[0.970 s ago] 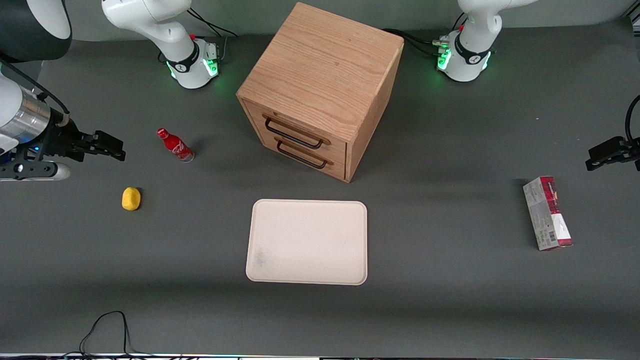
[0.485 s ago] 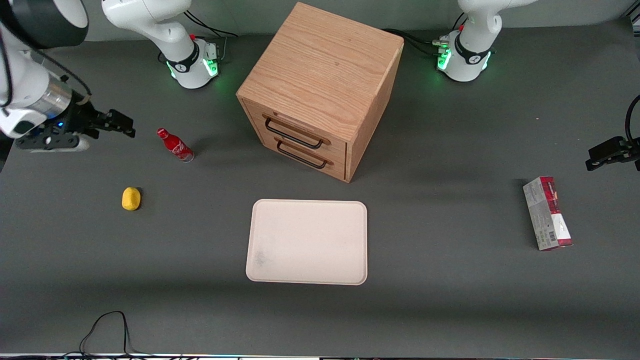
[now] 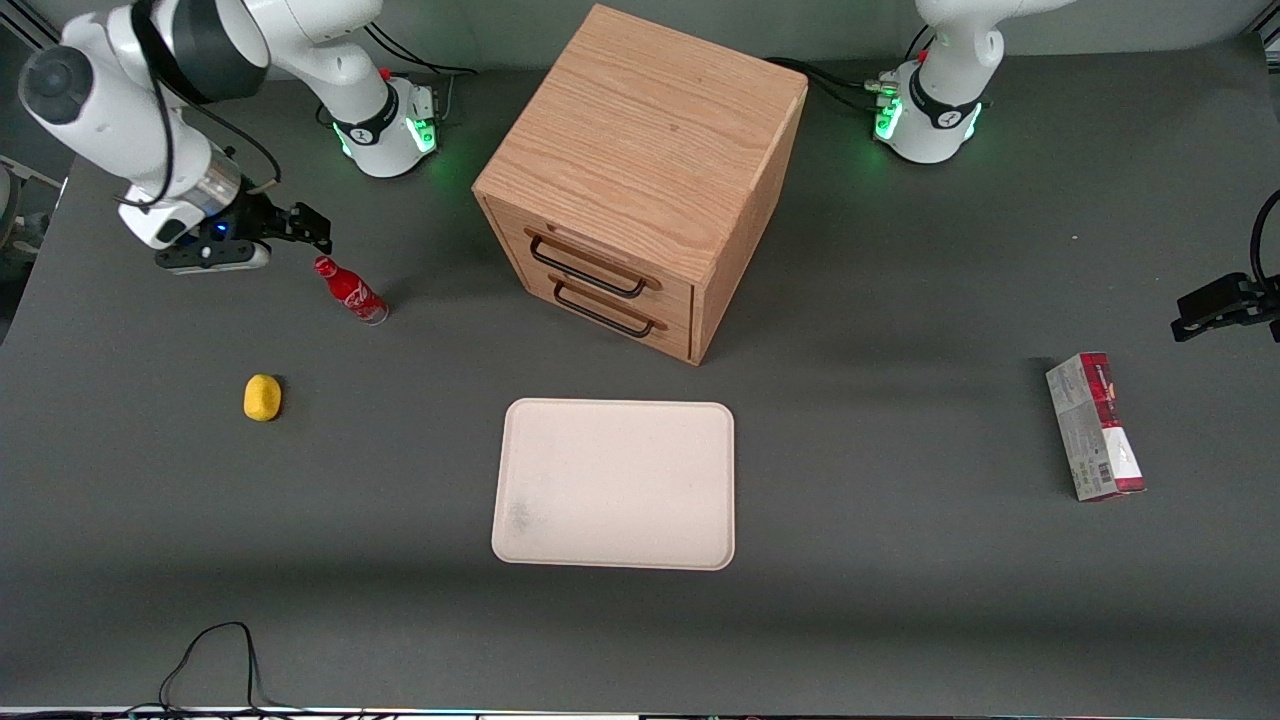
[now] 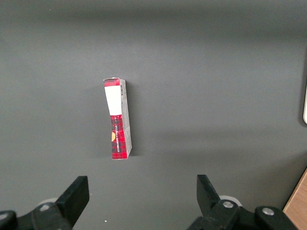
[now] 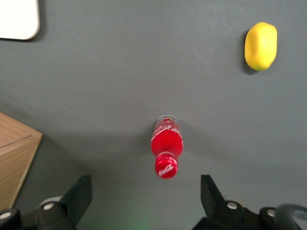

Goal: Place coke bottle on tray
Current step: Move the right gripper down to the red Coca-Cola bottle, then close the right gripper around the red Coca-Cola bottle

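The pincer [image 3: 312, 227] is being held above the tabletop [image 3: 900, 620], toward the working arm's end, with its two fingers spread wide and nothing being gripped between them. In the right wrist view the dark fingertips [image 5: 79, 194] are being shown well apart, with the coke bottle [image 5: 166, 152] lying in line with the gap between them but not being touched by either. In the front view the coke bottle [image 3: 351, 290] is being seen standing on the tabletop just beside the pincer and slightly nearer to the front camera than it, its red cap being closest to the fingers. A yellow lemon-like object [image 3: 262, 397] is being shown on the tabletop nearer to the front camera than the pincer, apart from the bottle; the same object [image 5: 260, 46] is being caught by the right wrist view. The tray [image 3: 614, 484] is being seen lying flat well apart from the pincer, toward the parked arm's end and nearer to the front camera, with nothing resting on it; one rounded corner of the tray [image 5: 18, 19] is being glimpsed by the right wrist camera. A wooden drawer box [image 3: 640, 180] with two dark handles is being shown between the pincer and the parked arm's end. A red-and-grey carton [image 3: 1094, 427] is being seen lying far off toward the parked arm's end.
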Motion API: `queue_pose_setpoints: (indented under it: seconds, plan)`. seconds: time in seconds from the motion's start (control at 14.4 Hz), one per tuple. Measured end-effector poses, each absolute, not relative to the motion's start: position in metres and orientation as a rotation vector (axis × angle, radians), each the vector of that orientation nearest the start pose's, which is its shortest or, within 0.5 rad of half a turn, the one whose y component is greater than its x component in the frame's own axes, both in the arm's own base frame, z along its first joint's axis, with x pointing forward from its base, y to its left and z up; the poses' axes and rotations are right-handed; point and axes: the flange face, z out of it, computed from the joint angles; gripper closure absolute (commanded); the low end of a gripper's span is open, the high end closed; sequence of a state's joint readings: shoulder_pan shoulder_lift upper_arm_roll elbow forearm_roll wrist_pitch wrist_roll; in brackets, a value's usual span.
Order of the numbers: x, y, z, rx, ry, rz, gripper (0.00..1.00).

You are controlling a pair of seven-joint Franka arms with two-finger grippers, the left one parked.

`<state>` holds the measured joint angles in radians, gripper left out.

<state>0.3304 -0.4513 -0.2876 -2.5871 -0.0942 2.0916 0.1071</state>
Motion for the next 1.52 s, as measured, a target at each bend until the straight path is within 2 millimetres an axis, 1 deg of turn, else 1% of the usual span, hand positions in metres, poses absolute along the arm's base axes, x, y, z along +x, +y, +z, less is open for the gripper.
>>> queue_pose_setpoints:
  seconds: [0.14, 0.28, 0.49, 0.62, 0.83, 1.11, 1.25, 1.32, 1.52]
  plan:
    - [0.382, 0.005, 0.376, -3.099, -0.004, 0.064, 0.0]
    - [0.377, 0.002, 0.358, -3.095, 0.007, 0.051, 0.0]
    - [0.377, 0.004, 0.34, -3.1, 0.006, 0.039, 0.0]
    - [0.378, 0.004, 0.327, -3.109, 0.007, 0.061, 0.0]
    - [0.378, 0.005, 0.312, -3.12, 0.008, 0.099, 0.0]
    - [0.376, 0.005, 0.304, -3.125, 0.008, 0.133, 0.01]
    - [0.375, 0.005, 0.303, -3.125, 0.007, 0.147, 0.09]
    - [0.374, 0.004, 0.302, -3.125, 0.007, 0.165, 0.17]
    - [0.371, 0.004, 0.3, -3.126, 0.007, 0.204, 0.55]
